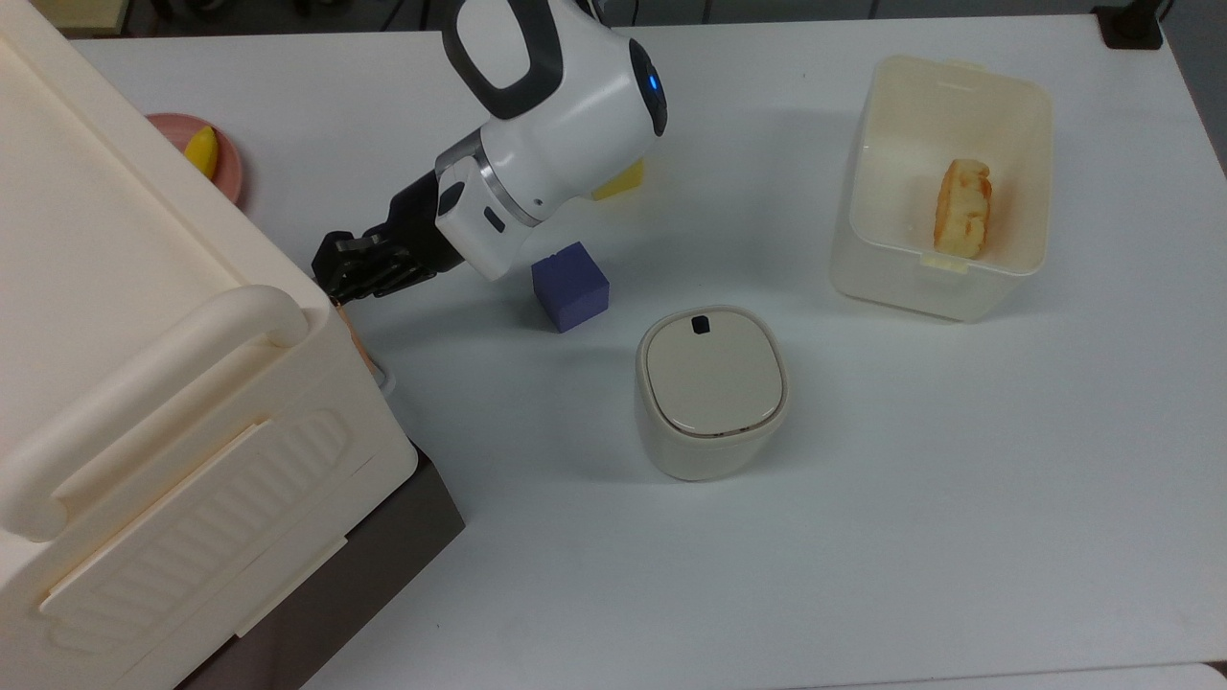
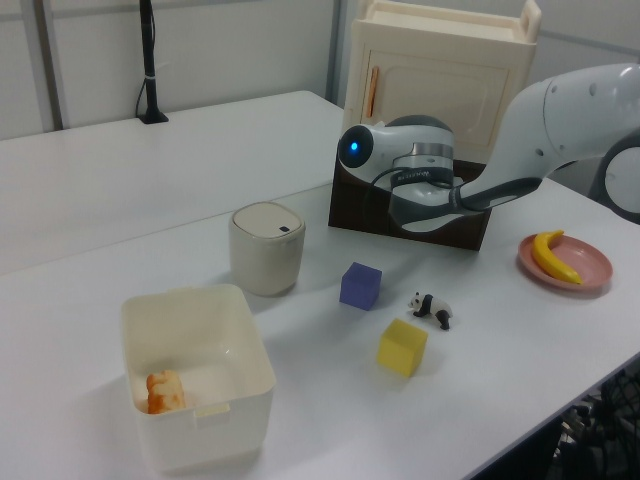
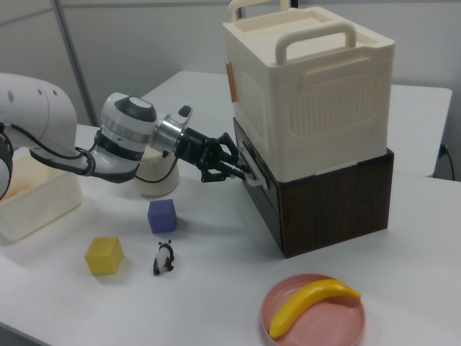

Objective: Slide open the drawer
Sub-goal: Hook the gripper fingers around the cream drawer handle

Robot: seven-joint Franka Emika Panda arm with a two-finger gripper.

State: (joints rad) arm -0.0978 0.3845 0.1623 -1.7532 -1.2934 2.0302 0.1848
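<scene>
Hand [image 3: 241, 169] at handle [image 3: 256, 180] — drawer [image 3: 261, 194] shut.

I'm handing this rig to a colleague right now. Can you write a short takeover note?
Gripper: at the drawer's white loop handle, fingers around it; grip not confirmed.
Drawer: dark brown front at the bottom of the cabinet, looks closed or barely out.
Done: reach to the handle.
Left: confirm the grip, then pull the drawer straight out towards the purple block.

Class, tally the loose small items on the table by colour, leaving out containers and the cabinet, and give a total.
Yellow: 2, the yellow cube and the banana
Purple: 1, the purple cube
Black and white: 1, the panda figure
Total: 4
</scene>
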